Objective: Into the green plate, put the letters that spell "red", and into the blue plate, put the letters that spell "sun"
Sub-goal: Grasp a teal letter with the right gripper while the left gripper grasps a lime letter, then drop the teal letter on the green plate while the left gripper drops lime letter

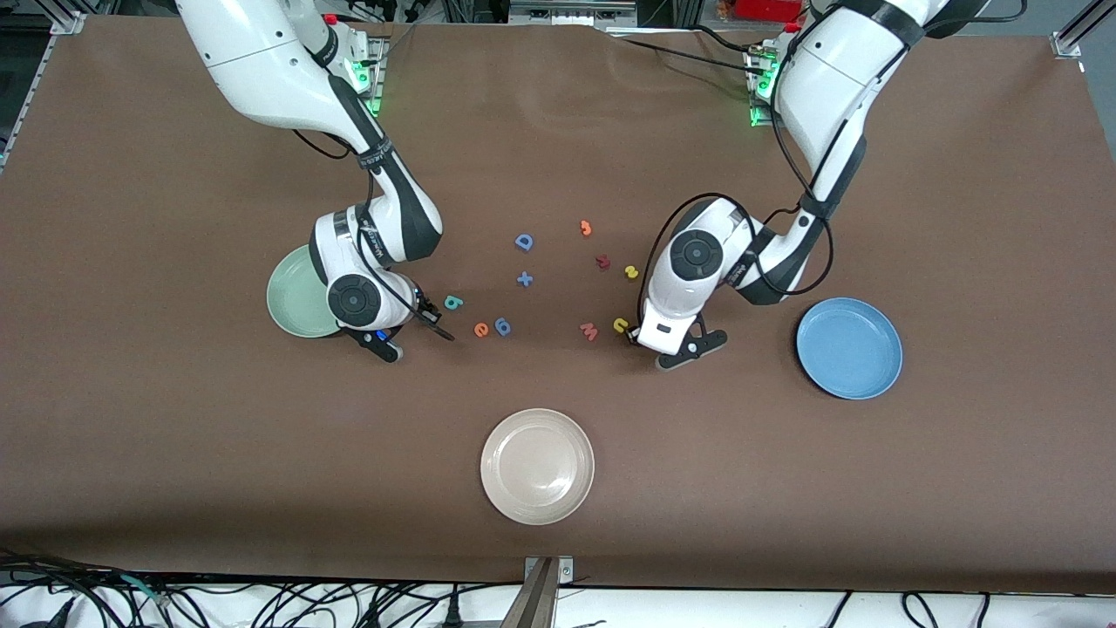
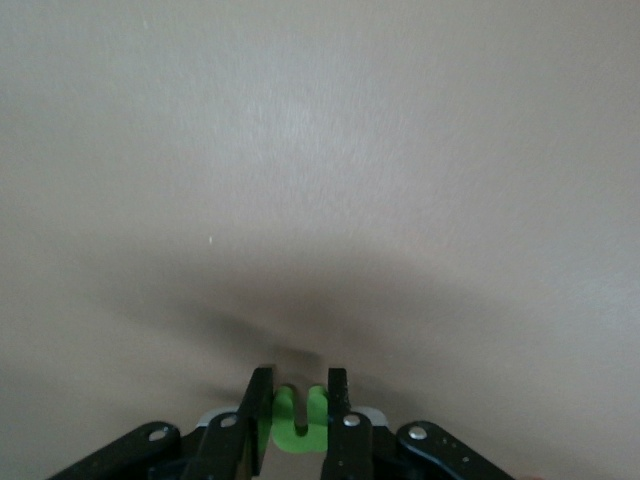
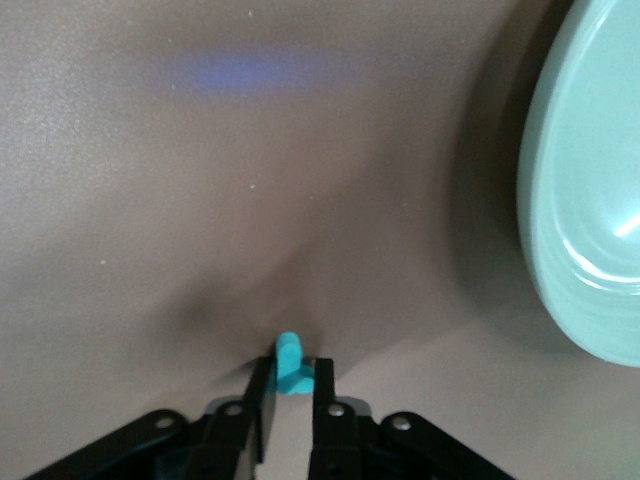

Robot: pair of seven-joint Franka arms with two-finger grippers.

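Observation:
My left gripper (image 2: 297,385) is shut on the lime green "n" (image 2: 297,422), low over the brown cloth. From the front it (image 1: 690,349) stands between the yellow "u" (image 1: 620,324) and the blue plate (image 1: 849,348), hiding the "n". The yellow "s" (image 1: 631,272) lies farther from the camera. My right gripper (image 3: 292,375) is shut on the teal "r" (image 3: 289,360), low over the cloth beside the green plate (image 3: 590,200). From the front it (image 1: 411,336) stands between the green plate (image 1: 292,296) and the teal "d" (image 1: 452,303), with the orange "e" (image 1: 480,329) close by.
A beige plate (image 1: 537,466) sits near the table's front edge. Loose pieces lie mid-table: a blue "6" (image 1: 502,326), a blue "D" (image 1: 523,242), a blue plus (image 1: 524,279), an orange piece (image 1: 586,228), a dark red piece (image 1: 602,261) and a salmon "W" (image 1: 589,331).

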